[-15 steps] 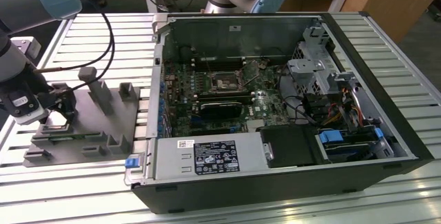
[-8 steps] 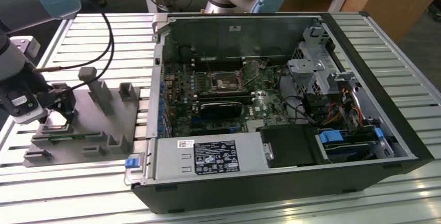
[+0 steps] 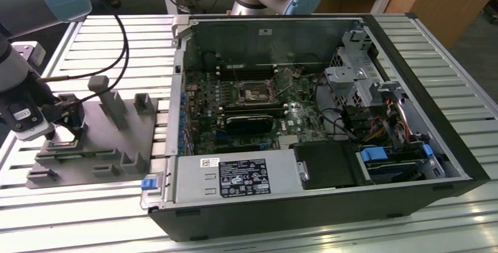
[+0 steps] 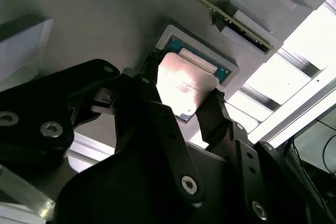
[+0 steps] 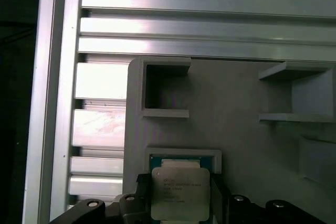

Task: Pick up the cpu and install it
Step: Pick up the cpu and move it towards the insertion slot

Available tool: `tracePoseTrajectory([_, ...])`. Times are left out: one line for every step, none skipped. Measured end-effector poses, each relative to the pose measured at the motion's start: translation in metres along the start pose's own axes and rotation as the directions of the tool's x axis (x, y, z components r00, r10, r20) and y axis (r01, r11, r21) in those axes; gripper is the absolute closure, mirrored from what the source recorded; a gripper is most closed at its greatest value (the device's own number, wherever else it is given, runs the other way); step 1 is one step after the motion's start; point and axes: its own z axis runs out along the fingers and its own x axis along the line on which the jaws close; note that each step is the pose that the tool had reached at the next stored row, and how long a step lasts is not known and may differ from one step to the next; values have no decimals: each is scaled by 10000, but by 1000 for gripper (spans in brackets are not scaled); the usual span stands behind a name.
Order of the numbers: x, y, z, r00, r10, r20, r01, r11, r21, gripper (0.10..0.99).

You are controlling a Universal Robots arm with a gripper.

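The cpu [image 5: 180, 192], a flat square chip with a silver top plate, sits between the two black fingers [image 5: 140, 198] of my gripper [image 5: 180, 203]. In both wrist views the fingers press on its two opposite edges. In the second wrist view the cpu [image 4: 184, 85] overlaps the rim of its square pocket [image 4: 170, 32] in the grey holder and looks raised slightly out of it. In the exterior view my gripper [image 3: 62, 129] hangs low over the grey holder [image 3: 101, 148] at the exterior view's left. The motherboard socket [image 3: 255, 94] lies inside the open computer case [image 3: 327, 206].
Upright grey posts [image 3: 109, 98] and blocks stand on the holder close to the gripper. The table is made of ribbed aluminium slats [image 5: 199, 19]. A black cable [image 3: 121, 43] hangs from the arm. Drive cages, wiring and a black card crowd the case around the socket.
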Motion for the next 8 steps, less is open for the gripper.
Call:
tracePoseTrajectory([0, 0, 1, 10000, 0, 1, 0, 10000, -1, 545])
tracePoseTrajectory([0, 1, 1, 10000, 0, 2, 0, 10000, -1, 545])
tracePoseTrajectory([0, 1, 1, 10000, 0, 2, 0, 10000, -1, 545])
tracePoseTrajectory([0, 2, 2, 10000, 0, 3, 0, 10000, -2, 545])
tracePoseTrajectory([0, 3, 1, 10000, 0, 2, 0, 10000, -1, 545])
tracePoseTrajectory([0, 4, 0, 10000, 0, 1, 0, 10000, -1, 545])
tracePoseTrajectory([0, 5, -4, 10000, 0, 2, 0, 10000, -2, 545])
tracePoseTrajectory([-1, 6, -11, 10000, 0, 3, 0, 10000, -2, 545])
